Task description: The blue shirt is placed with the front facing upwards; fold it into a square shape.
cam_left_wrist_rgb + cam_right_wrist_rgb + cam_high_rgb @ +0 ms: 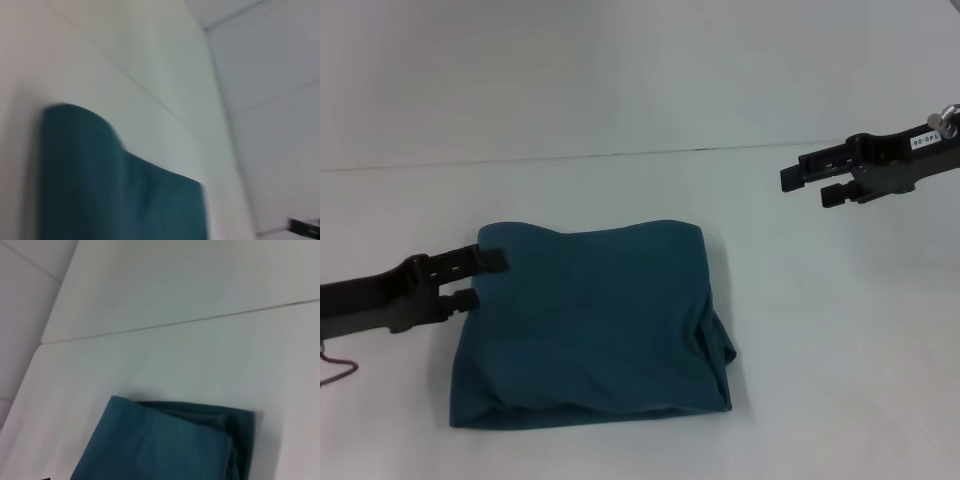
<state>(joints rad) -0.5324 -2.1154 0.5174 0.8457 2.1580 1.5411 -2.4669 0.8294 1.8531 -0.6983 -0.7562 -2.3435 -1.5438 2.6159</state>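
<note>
Desk: plain white desk [620, 110] fills my head view, a faint seam running across its far part.
Shirt: the blue shirt [590, 325] lies in the near middle, already a compact, roughly square bundle, lettering hidden.
Left hand: my left hand [485, 278] is at the bundle's far-left corner, fingers spread apart, the upper one over the cloth edge, the lower just off it. I can't tell if it touches.
Right hand: my right hand [817, 185] hangs well apart, far right, fingers parted, gripping nothing.
Key relation: the shirt lies immediately to the right of my left hand, so that arm is far nearer.
Axis: nearly square, slightly longer left to right; loose layered edges bulge on the right side [718, 345], smooth fold runs along the far edge.
Judgement: fold looks essentially done; only that right edge might want tidying.
</note>
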